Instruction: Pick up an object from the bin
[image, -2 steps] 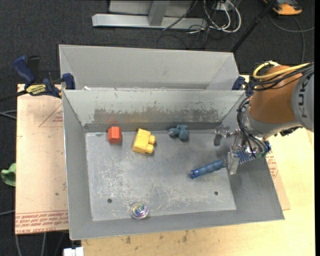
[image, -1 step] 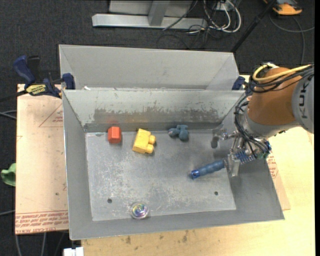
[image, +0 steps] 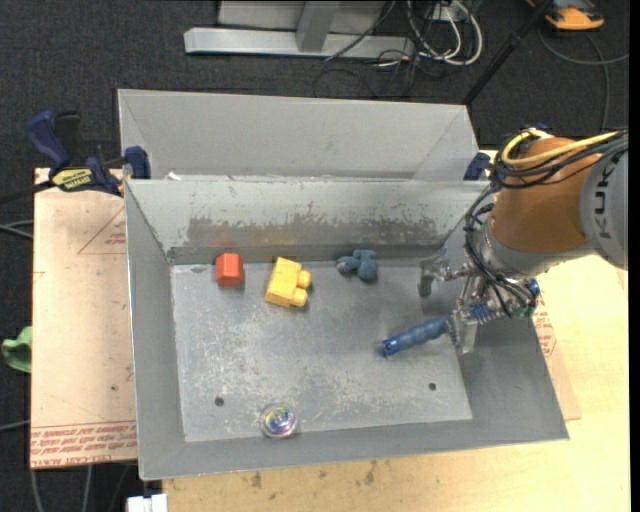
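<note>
Blue stick (image: 412, 337) lies slantwise on the bin (image: 300, 400) floor, right of middle, with its right end just beside the jaws. The jaws look spread with nothing between them, and they sit off the stick's end, not across its middle.

Front to back on what could bite: the clear ball (image: 278, 421) near the front edge is well apart from everything, so no worries there. The stick is the tricky one imo. It's thin and lies flat, so if the jaws close on just the tip it can pivot or skid out. If they come down along it instead of across it, they'd only shove it around. The right wall slopes up close by, so a jaw could scrape that too. Further back, the yellow block (image: 287, 283), red block (image: 229, 270) and blue lump (image: 358, 265) sit by the back wall, far enough not to interfere.

Hard to make out: cables and the orange arm (image: 540, 210) crowd the wrist, so I can't tell how low the jaws are or whether one touches the stick. What the lump is, no idea.
</note>
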